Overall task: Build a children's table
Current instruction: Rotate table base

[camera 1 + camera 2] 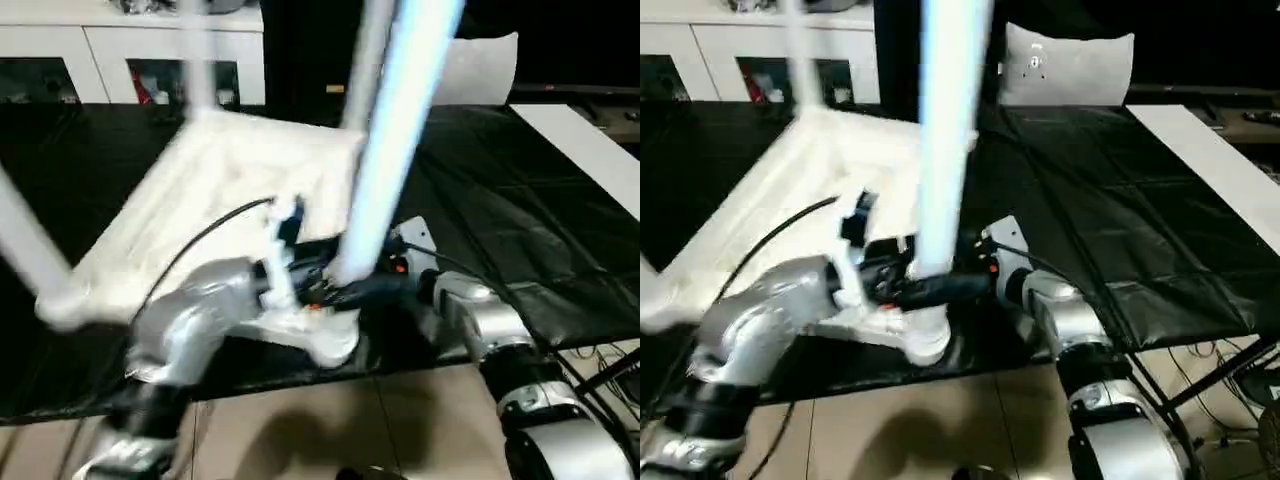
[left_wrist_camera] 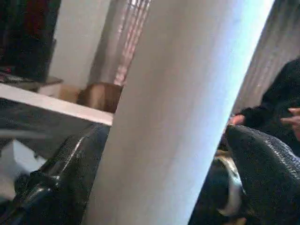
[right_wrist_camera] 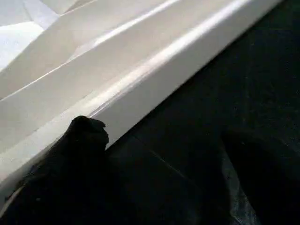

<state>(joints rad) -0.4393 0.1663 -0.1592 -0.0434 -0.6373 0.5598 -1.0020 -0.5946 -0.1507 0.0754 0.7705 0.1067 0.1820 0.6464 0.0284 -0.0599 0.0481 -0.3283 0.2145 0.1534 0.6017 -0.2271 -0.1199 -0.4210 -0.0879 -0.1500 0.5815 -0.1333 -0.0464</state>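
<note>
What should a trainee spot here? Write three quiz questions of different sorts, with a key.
1. True or false: the tabletop lies underside up on the black work table.
2. What stands between the fingers of the left gripper? A) a white leg B) a cable C) a cabinet door
3. Fill in: the jaws of the right gripper, beside the tabletop's rim, stand ____.
Key: 1 true; 2 A; 3 open.

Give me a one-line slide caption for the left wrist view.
White table leg standing between the left gripper's open black fingers.
</note>
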